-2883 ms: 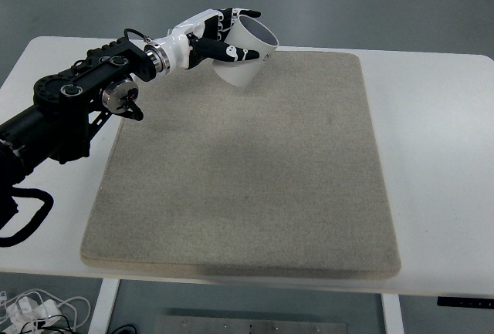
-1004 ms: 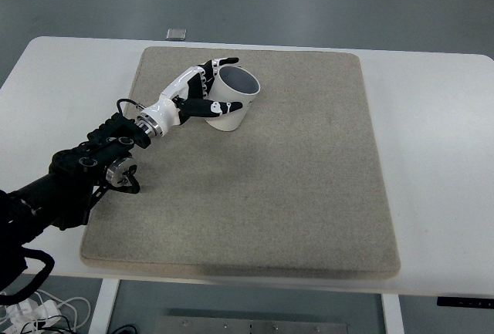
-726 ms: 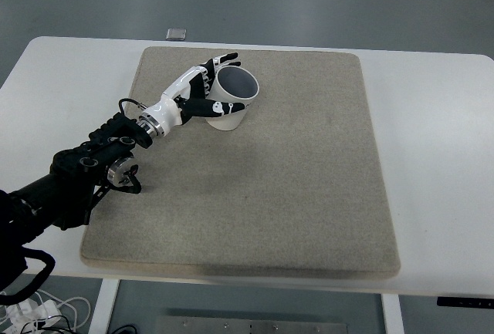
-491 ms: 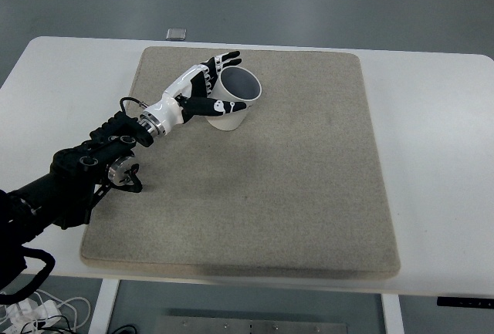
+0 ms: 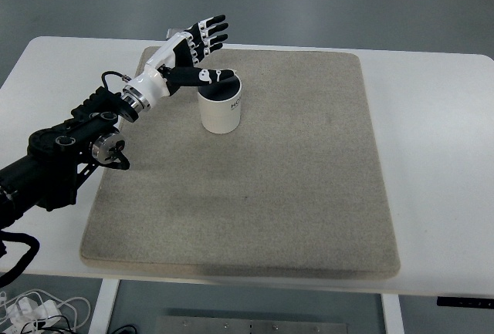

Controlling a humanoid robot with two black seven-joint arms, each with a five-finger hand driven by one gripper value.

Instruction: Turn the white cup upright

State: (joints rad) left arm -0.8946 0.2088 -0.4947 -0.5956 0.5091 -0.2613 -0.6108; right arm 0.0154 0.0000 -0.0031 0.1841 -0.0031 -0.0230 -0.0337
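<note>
The white cup (image 5: pixel 220 108) stands upright on the grey mat (image 5: pixel 255 180), apparently empty. The left hand (image 5: pixel 189 55) hovers just above it, fingers spread, gripping nothing.

The left hand (image 5: pixel 189 55) was white on its back and palm shell, with black finger segments marked by small white patches at the joints. A silver metal ring joined its wrist to a black forearm (image 5: pixel 65 145) built of open, bolted framework. A round silver disc showed on the forearm's side, and thin black cables looped near the wrist and lower arm
</note>
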